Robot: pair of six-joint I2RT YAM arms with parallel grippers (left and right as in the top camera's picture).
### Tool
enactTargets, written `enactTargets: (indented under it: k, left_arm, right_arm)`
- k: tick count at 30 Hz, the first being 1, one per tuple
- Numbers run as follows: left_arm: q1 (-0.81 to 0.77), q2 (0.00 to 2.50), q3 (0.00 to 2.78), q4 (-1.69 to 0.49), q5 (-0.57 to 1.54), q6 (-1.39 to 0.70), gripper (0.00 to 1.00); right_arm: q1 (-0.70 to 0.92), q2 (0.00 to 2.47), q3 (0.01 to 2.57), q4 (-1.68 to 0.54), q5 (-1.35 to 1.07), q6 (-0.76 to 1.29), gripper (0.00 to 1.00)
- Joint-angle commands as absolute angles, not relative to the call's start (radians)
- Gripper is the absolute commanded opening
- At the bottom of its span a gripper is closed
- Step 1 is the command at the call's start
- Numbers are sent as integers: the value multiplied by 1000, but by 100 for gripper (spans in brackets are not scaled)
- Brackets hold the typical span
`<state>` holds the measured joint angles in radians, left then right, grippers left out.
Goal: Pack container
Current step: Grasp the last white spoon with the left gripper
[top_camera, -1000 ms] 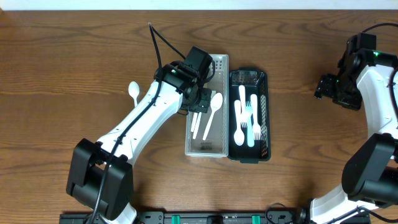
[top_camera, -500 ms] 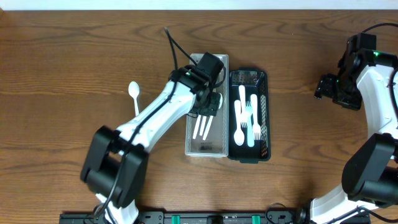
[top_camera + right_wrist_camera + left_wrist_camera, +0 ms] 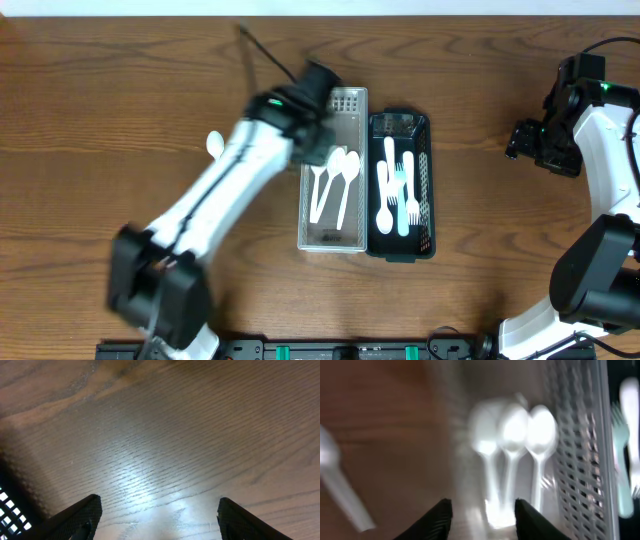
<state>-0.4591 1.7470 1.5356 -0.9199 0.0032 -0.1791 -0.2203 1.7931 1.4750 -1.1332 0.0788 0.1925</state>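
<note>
A clear perforated tray [image 3: 345, 100] holds three white spoons [image 3: 335, 180] lying side by side; they show blurred in the left wrist view [image 3: 512, 440]. Next to it a black tray [image 3: 428, 180] holds white and pale teal forks [image 3: 400, 190]. One white spoon [image 3: 215, 145] lies on the wood left of the trays, also at the left of the left wrist view [image 3: 340, 490]. My left gripper [image 3: 318, 152] is open and empty over the clear tray's left edge [image 3: 482, 517]. My right gripper [image 3: 525, 140] is open and empty over bare wood [image 3: 157, 515].
The wooden table [image 3: 120, 80] stretches to the left and the far side. The black tray's corner [image 3: 5, 505] shows at the lower left of the right wrist view. The left arm is motion-blurred in the overhead view.
The left arm swung over the clear tray and has shifted back to its left edge. A spoon it carried now lies with the others. The right arm has not moved.
</note>
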Motion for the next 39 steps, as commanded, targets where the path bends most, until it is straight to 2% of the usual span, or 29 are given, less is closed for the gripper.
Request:
enactTargets:
  k: [1,6,10,12,15,29,32,36,39]
  left_arm:
    - [-305,1644,1563,-958,-91,-173,52]
    - [-86,1654,1547,-983,-78,-172,59]
    - [1,1727,1521,-965,-53,-172,63]
    - [13,1781,1512,-952,-53,-172,69]
    - [17,1871,1508,-920,-53,-172,70]
    - [17,2166,1507,-877,27,-142,68]
    - [17,2183,1507,-885,54,-123,60]
    - [17,2185,1507,-892,65,-124,40]
    - [17,2185,1507,-905,65,-123,30]
  right_arm:
    - [-229,1801,1472,-1134,78,178,77]
    - [-229,1801,1472,-1134,78,178,77]
    - [-229,1801,1472,-1134,78,178,77]
    - [-229,1801,1472,-1134,78,178,77]
    - [-229,1801,1472,-1137,78,178,77]
    - [-229,1801,1472,-1140,78,178,77]
    - [-229,1801,1472,-1140,78,178,77]
    - [-229,1801,1472,-1141,78,178,77]
    - [-229,1801,1472,-1141,78,178,77]
